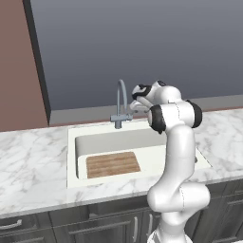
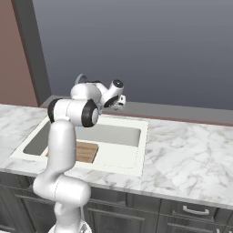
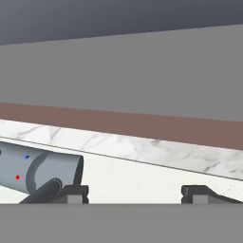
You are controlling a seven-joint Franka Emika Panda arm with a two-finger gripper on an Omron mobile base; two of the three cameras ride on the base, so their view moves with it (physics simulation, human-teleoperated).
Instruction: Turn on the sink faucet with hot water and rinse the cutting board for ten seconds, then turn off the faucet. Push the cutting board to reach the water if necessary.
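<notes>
Arm (image 1: pixel 175 156) bent up over the sink (image 1: pixel 142 178), hand reaching toward the back rim next to the faucet (image 1: pixel 121 102). In the left base view the gripper (image 1: pixel 134 108) sits just right of the faucet base, about level with the side lever. In the hand view the 2 fingertips (image 3: pixel 76 193) stand wide apart, jaws spread, nothing between them; gripper (image 3: pixel 135 193) released. Left fingertip in that view is right up against a grey cylinder of the faucet (image 3: pixel 40 171) that carries 1 blue dot and 1 red dot, a thin dark lever beneath it; cannot tell if there is actual contact.

Cutting board (image 1: pixel 113 164) lies flat on the basin floor, left-front part of the sink, long side along the front wall. In the right base view the cutting board (image 2: pixel 87 152) is partly hidden behind the arm (image 2: pixel 61 145). Faucet spout arches over the back middle of the basin, well apart from the board. Marble counter (image 1: pixel 33 166) all around the sink, grey wall (image 1: pixel 142 47) behind, dark cabinets (image 1: pixel 71 223) below
</notes>
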